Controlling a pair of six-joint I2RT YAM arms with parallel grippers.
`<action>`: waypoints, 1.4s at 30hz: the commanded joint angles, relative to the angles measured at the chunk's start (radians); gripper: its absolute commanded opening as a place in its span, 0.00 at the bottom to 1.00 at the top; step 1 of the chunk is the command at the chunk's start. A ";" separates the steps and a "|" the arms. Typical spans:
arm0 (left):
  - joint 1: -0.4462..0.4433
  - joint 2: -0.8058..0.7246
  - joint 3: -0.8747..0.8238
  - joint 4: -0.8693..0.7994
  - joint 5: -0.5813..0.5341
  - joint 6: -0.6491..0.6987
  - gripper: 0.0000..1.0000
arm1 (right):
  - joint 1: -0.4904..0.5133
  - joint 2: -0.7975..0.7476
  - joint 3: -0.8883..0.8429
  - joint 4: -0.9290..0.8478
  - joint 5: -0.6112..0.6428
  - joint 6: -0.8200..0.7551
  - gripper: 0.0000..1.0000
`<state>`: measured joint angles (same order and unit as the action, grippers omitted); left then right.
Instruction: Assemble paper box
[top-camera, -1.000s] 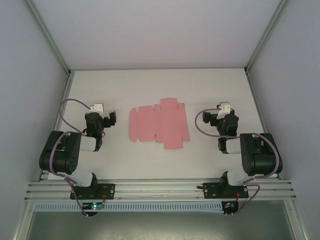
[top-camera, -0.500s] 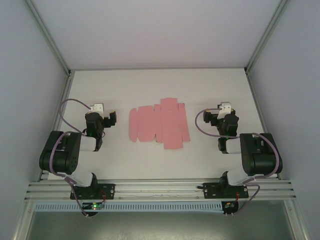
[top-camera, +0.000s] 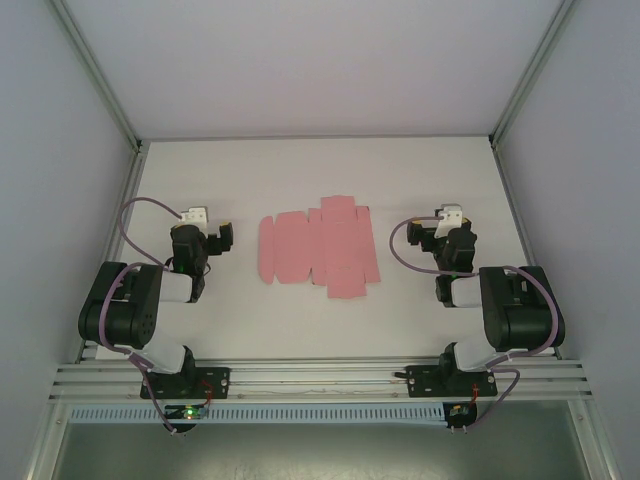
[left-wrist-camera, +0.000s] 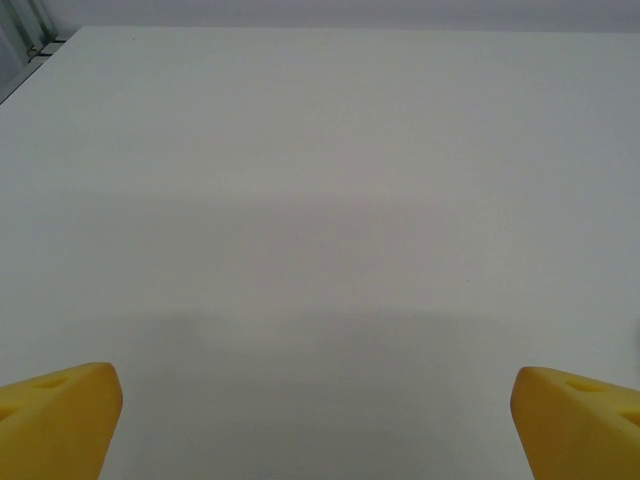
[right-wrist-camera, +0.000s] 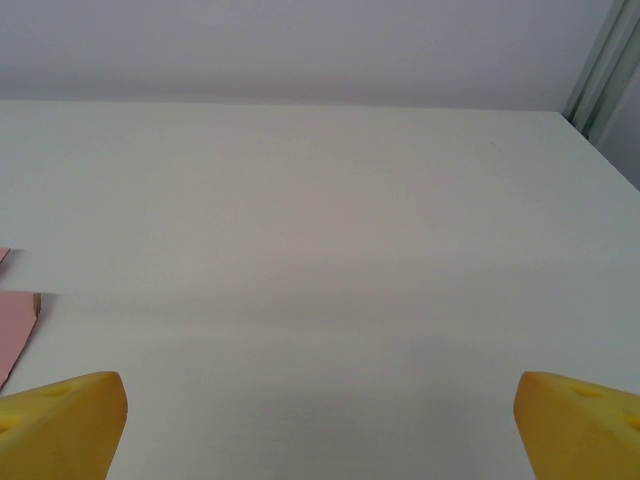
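The paper box lies as a flat pink die-cut sheet with tabs and flaps in the middle of the white table. In the top view my left gripper hovers above the table to the sheet's left, a short gap away. My right gripper sits to the sheet's right, also apart from it. Both stand open with nothing between the yellow fingertips. In the right wrist view, a corner of the pink sheet shows at the left edge, beside my right gripper. Bare table lies ahead of my left gripper.
Grey walls with metal corner posts close in the table on the left, right and back. An aluminium rail carrying both arm bases runs along the near edge. Purple cables loop from each arm.
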<state>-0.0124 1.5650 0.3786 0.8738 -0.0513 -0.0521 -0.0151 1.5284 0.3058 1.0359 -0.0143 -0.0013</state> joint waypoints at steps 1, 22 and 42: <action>0.012 -0.010 0.023 -0.013 0.011 0.015 1.00 | 0.008 -0.009 0.022 0.003 0.014 0.017 0.98; 0.012 -0.225 0.272 -0.620 0.030 -0.179 1.00 | 0.139 -0.297 0.251 -0.653 0.117 0.137 0.98; -0.224 -0.119 0.369 -0.871 0.340 -0.557 1.00 | 0.502 0.145 0.600 -0.969 -0.005 0.462 0.71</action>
<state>-0.2340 1.4311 0.7238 0.0559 0.2474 -0.5526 0.4885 1.6489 0.8848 0.0933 -0.0063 0.4194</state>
